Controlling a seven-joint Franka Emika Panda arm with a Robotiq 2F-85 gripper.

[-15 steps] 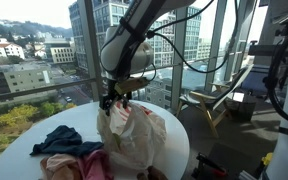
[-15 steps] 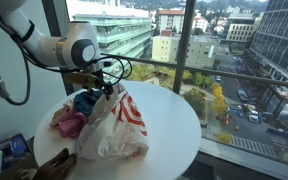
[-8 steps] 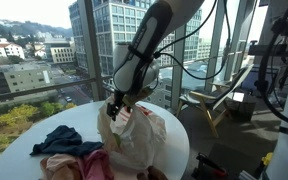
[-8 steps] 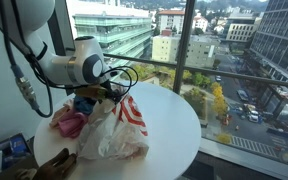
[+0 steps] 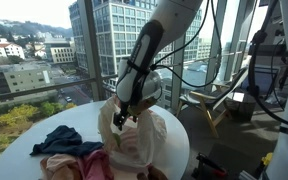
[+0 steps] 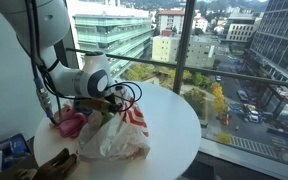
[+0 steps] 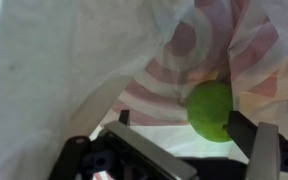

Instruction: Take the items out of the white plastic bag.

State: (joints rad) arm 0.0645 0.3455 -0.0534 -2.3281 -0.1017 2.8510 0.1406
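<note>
The white plastic bag (image 5: 134, 140) (image 6: 114, 138), wrinkly with red stripes, stands on the round white table (image 5: 19, 150) (image 6: 174, 125). My gripper (image 5: 123, 118) (image 6: 112, 100) reaches down into its mouth. In the wrist view the gripper (image 7: 182, 125) is open inside the bag (image 7: 64, 60). A round green fruit (image 7: 212, 110) lies between the fingers, close to the right fingertip (image 7: 242, 132); I cannot tell if they touch. A dark navy cloth (image 5: 59, 140) and a pink-red cloth (image 5: 82, 165) (image 6: 70, 123) lie on the table beside the bag.
Tall window panes (image 5: 84, 50) (image 6: 184, 50) stand right behind the table. A brown object (image 6: 54, 165) lies at the table's near edge. A wooden chair (image 5: 219, 100) stands beyond the table.
The arm has swung over and lowered; the gripper has gone from the bag's rim down into its opening. The cloths have not moved.
</note>
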